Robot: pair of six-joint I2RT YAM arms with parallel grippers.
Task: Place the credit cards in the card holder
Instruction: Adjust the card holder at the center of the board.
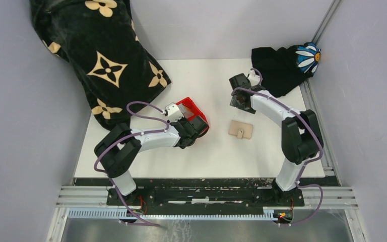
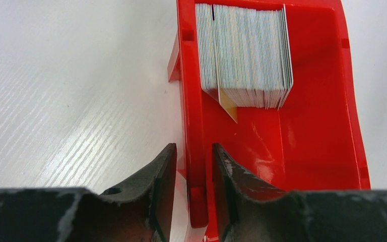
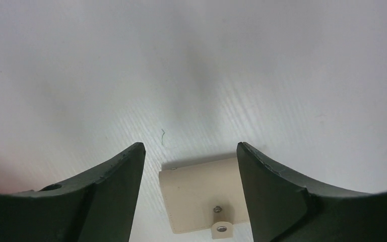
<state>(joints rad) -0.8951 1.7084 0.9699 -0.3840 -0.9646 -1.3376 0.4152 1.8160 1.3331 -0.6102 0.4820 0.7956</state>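
top external: holder point(image 1: 240, 130) lies shut and flat on table point(image 1: 206, 80), centre-right. red bin point(image 1: 189, 107) sits left of it, with left claw point(image 1: 197, 127) at the bin's near end. right claw point(image 1: 242, 98) hangs just far of holder. patterned black cloth point(image 1: 101, 55) far left, daisy cloth point(image 1: 282, 63) far right.

left wrist: left claw point(image 2: 194, 186) astride one bin wall, jaws partly open, thin gap each side. cards point(image 2: 244, 55) stand on edge at the bin's far end, apart from fingers.

right wrist: right claw point(image 3: 190, 148) spread wide, holding nothing, above the table. holder sits below it, between the fingers.
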